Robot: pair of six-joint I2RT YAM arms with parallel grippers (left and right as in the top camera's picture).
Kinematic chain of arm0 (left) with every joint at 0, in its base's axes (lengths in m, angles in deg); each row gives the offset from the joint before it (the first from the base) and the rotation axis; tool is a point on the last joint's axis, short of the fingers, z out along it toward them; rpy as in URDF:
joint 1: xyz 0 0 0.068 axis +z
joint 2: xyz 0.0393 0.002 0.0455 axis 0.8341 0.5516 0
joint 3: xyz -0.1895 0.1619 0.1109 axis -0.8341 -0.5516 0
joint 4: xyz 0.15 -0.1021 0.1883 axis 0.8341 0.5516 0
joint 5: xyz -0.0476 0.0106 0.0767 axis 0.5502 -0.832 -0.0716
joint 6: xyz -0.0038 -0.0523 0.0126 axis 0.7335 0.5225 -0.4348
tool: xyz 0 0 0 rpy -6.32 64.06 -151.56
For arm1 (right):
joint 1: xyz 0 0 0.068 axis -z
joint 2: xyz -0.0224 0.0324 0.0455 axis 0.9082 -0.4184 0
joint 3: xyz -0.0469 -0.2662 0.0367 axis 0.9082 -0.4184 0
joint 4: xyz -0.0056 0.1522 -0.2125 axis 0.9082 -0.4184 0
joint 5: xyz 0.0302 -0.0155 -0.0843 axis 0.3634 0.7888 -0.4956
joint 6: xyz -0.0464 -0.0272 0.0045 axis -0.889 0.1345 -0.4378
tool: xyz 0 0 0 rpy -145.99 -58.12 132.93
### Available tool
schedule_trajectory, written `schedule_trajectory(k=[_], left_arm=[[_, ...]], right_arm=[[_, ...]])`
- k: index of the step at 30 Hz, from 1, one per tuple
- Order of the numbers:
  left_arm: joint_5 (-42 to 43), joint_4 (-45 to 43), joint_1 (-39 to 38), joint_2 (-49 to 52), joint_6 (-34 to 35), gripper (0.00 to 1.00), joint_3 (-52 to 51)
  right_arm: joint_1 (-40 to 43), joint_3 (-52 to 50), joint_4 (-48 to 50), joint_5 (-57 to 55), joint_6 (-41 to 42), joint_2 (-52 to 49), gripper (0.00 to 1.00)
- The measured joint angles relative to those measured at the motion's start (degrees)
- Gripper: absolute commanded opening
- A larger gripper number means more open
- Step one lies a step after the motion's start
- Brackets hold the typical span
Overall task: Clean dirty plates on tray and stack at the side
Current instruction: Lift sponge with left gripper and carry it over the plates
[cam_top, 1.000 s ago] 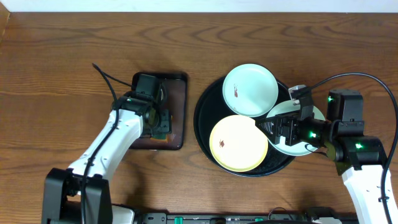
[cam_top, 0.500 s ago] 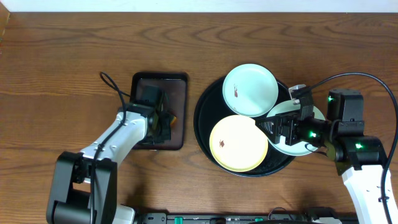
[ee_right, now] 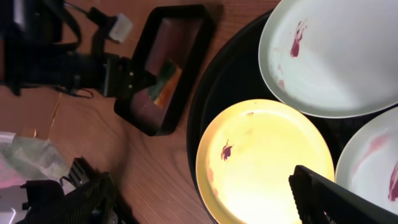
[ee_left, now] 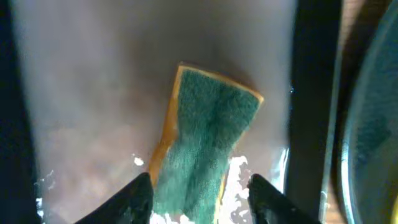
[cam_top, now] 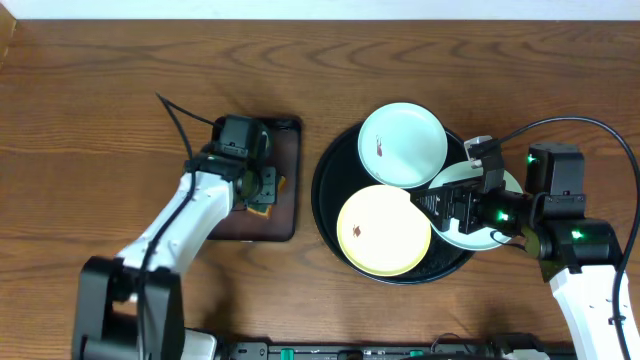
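Plates (cam_top: 402, 143), three round shallow ones with a glossy finish, are all sitting on the large round black tray (cam_top: 322, 195) with its raised rim. A pale yellow plate (cam_top: 383, 230) is lying at the front, a pale mint plate (cam_top: 410, 150) at the back, and a second mint plate (cam_top: 492, 228) at the right, riding over the tray's edge. Each is carrying a small dark-red smudge.

They are looking stiff and light, and the smooth surface is likely making them slippery. The raised rim is probably the safest place to pinch, one finger above and one below. Whether they are ceramic and apt to chip, I cannot tell.

The left gripper (ee_left: 200, 190) is hanging over the small rectangular dark brown tray (cam_top: 287, 140). Its jaws are standing apart on either side of a soft yellow sponge (ee_left: 208, 140) with a rough green scouring face, clamping nothing. The sponge is lying slantwise on the tray floor, with white flecks, perhaps foam, around its near end.

The right gripper (ee_right: 200, 183) is hovering at the second mint plate's inner edge, its jaws seemingly wide apart and empty. The plain brown wood-grain tabletop (cam_top: 100, 80) is where the stack would go.
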Motion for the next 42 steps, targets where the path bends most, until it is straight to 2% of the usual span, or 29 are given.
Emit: schedule_trajectory(k=[2,4,5,8,11,16,21,23,26,30,32,35,42], left_arm=[[0.39,-1.51,0.0,3.04,-1.05,0.36,0.0],[0.44,-1.86,0.0,6.03,-1.31,0.19,0.0],[0.46,-2.05,0.0,7.13,-1.25,0.08,-0.02],[0.48,-2.8,0.02,9.05,-2.23,0.07,-0.02],[0.48,-2.62,0.02,9.03,-2.01,0.07,0.0],[0.68,2.21,0.02,6.62,0.66,0.07,0.61],[0.66,4.85,0.02,1.97,1.51,0.07,1.79],[0.66,5.18,0.02,0.26,2.51,0.07,2.38],[0.68,6.32,0.02,-0.07,3.72,0.08,2.67],[0.66,6.95,0.02,-0.07,5.25,0.07,2.67],[0.66,6.88,0.02,-0.07,6.19,0.07,2.67],[0.68,6.97,0.02,-0.07,6.91,0.07,2.69],[1.09,7.15,0.02,-0.07,7.1,0.07,3.72]], right_arm=[[0.0,0.0,0.02,0.0,0.0,0.0,0.89],[0.0,0.0,0.02,0.0,0.0,0.0,0.89],[0.0,0.0,0.02,0.0,0.0,0.0,0.89],[0.0,0.0,0.02,-0.04,0.0,0.0,0.86],[0.0,0.0,0.7,-2.82,0.33,0.0,0.75],[-0.13,1.38,0.39,-10.95,1.97,-1.29,0.69],[-5.73,14.78,-7.56,-22.12,2.38,-11.63,0.7],[-8.63,23.61,-9.86,-29.77,2.45,-20.0,0.72],[-8.57,28.11,-8.76,-34.88,2.47,-29.24,0.76],[-7.8,28.2,-6.38,-37.48,2.47,-40.28,0.75],[-6.51,28.17,-4.94,-37.53,2.36,-44.48,0.64],[-3.93,28.17,-3.15,-37.46,2.43,-49.99,0.59],[1.68,28.17,4.02,-28.3,1.51,-55.89,0.13]])
